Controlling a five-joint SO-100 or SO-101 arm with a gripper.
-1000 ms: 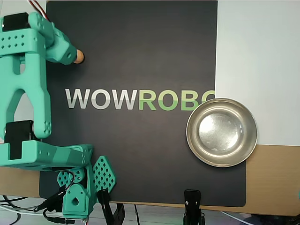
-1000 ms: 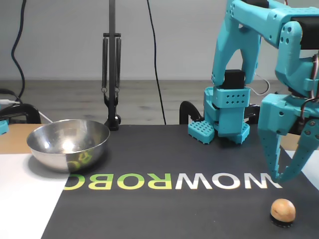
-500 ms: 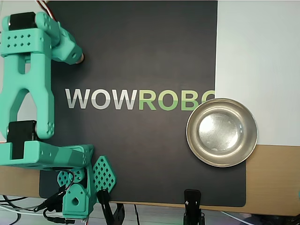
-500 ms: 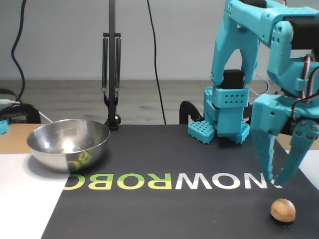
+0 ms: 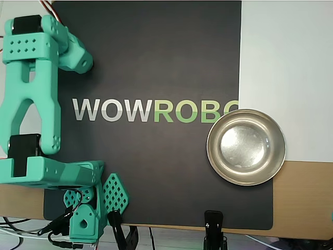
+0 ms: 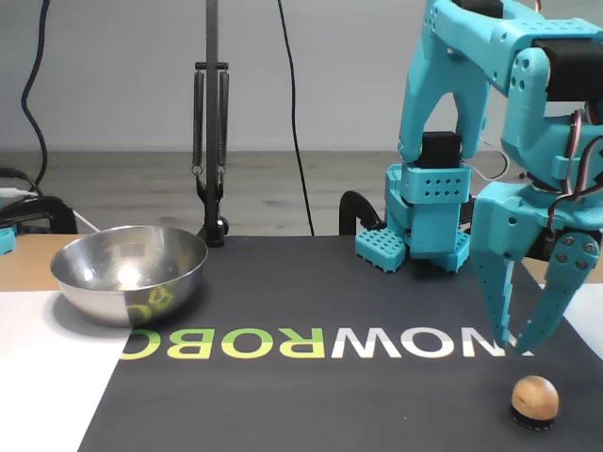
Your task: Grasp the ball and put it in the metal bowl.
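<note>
Fixed view: teal two-finger gripper [image 6: 514, 345] jaws slightly parted, empty, small peach-orange round ball [image 6: 534, 398] just below its tips

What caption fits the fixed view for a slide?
Nearly closed gripper hangs above the ball on the black mat; empty metal bowl waits at left.

The arm [image 6: 452, 113] is printed in turquoise plastic, with black servo blocks set into its joints. Small round holes dot its boxy links. The gripper [image 6: 513, 347] has two long tapered fingers. Red and dark wires trail near the wrist, beside the gripper.
</note>
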